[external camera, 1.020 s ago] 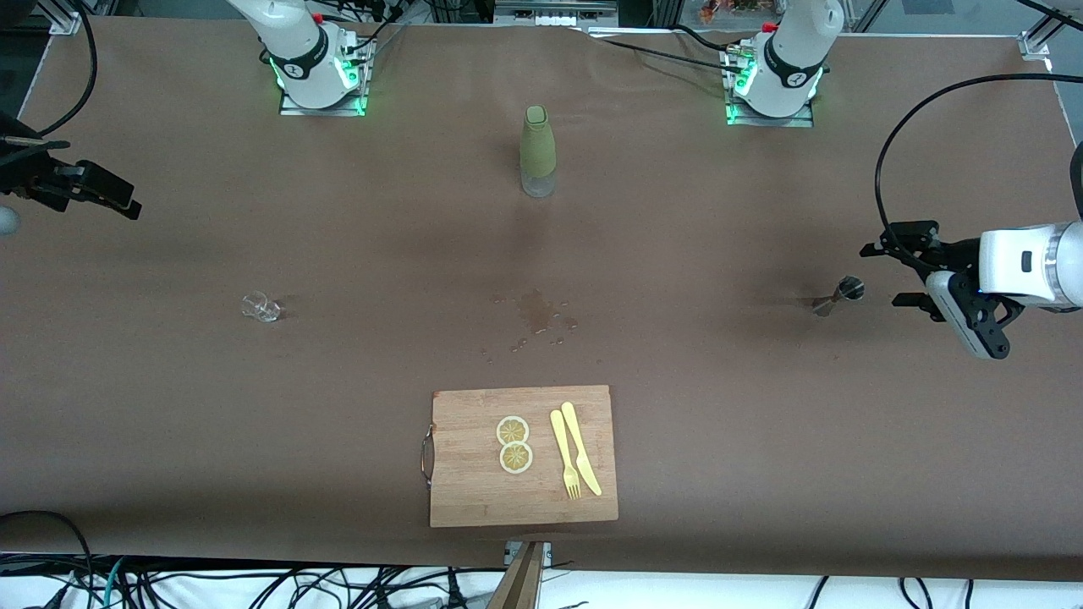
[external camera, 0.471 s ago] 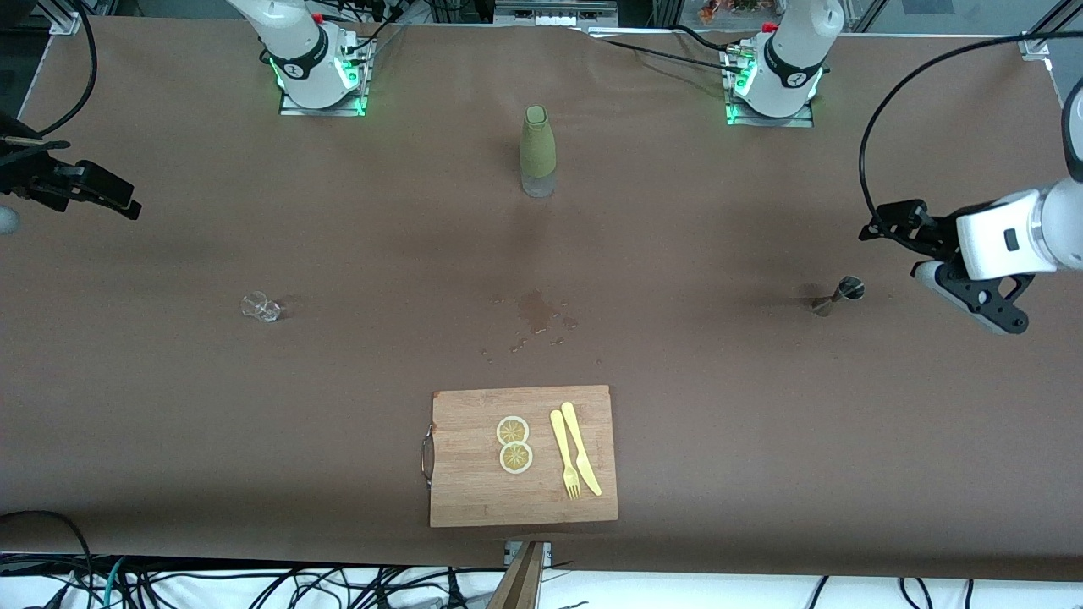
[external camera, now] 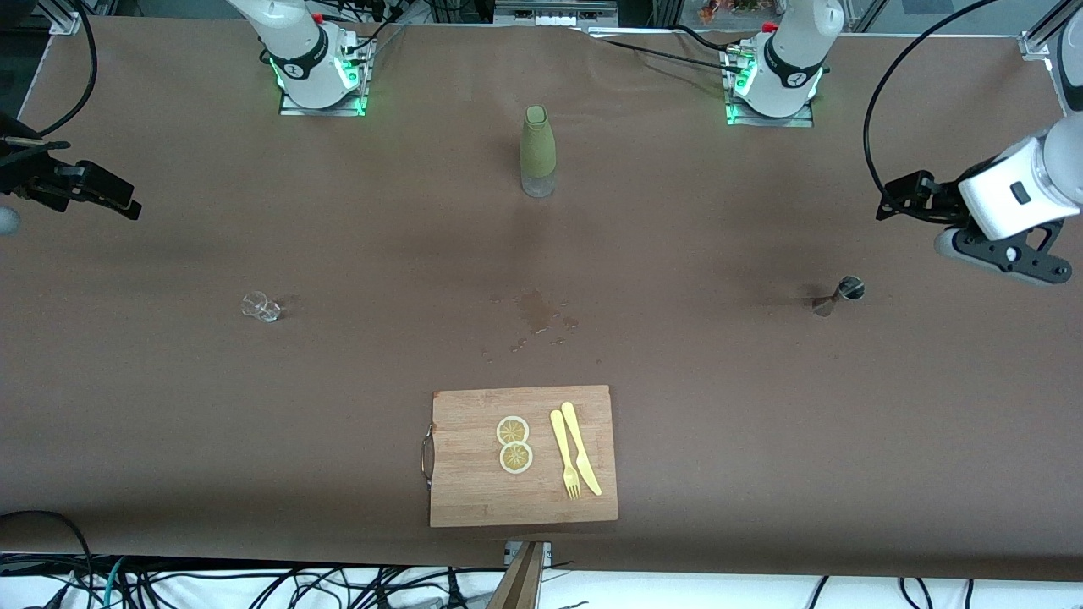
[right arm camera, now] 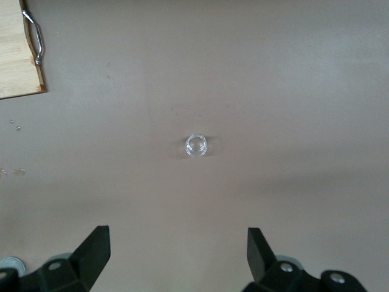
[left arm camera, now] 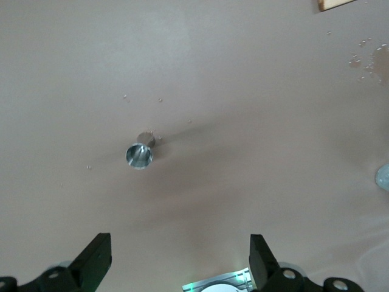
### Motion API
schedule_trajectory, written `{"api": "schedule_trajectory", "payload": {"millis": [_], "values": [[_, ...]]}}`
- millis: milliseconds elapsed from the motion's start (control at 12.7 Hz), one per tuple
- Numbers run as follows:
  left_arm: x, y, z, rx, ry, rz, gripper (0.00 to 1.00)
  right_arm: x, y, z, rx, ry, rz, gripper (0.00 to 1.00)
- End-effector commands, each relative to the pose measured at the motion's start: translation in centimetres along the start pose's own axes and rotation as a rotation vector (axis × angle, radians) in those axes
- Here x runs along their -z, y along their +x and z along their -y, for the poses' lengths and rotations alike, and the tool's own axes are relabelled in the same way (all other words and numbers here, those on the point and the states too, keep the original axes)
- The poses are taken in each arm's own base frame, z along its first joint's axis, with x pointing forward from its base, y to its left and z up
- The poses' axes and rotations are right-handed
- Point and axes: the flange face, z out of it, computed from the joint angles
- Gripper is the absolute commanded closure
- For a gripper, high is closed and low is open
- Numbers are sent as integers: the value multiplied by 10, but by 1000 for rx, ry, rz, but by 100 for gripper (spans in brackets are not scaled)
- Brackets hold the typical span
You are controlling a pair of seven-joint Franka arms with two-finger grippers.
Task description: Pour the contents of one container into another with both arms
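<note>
A wooden cutting board [external camera: 523, 457] lies near the front edge, bearing two lemon slices [external camera: 514, 444] and a yellow fork [external camera: 565, 454] and knife [external camera: 581, 447] side by side. A green-sleeved bottle [external camera: 538, 150] stands upright between the bases, with spilled droplets [external camera: 535, 317] between it and the board.

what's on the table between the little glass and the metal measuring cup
In the front view, only a wet spill patch lies between the small glass and the metal cup; the rest is bare table.

A robotics lab: two arm bases [external camera: 320, 72] bolted to a brown-covered table [external camera: 761, 423], loose cables [external camera: 254, 584] along its near edge.
</note>
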Motion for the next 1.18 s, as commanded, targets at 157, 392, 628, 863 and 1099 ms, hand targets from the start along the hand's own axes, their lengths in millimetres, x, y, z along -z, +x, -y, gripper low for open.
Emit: {"api": "schedule_trajectory", "payload": {"millis": [157,392,628,863,1099], "values": [[-1,-32,1,82,91,-16,0,4,2,0,-10,-3,-5,0],[2,-32,2,83,93,-20,0,4,2,0,-10,-3,-5,0],[12,-32,11,114,78,-41,0,4,2,0,-10,-2,-5,0],[11,-33,4,161,74,-10,0,4,2,0,-10,-3,-5,0],[13,-36,-1,147,75,-1,0,3,2,0,-10,-3,-5,0]]}}
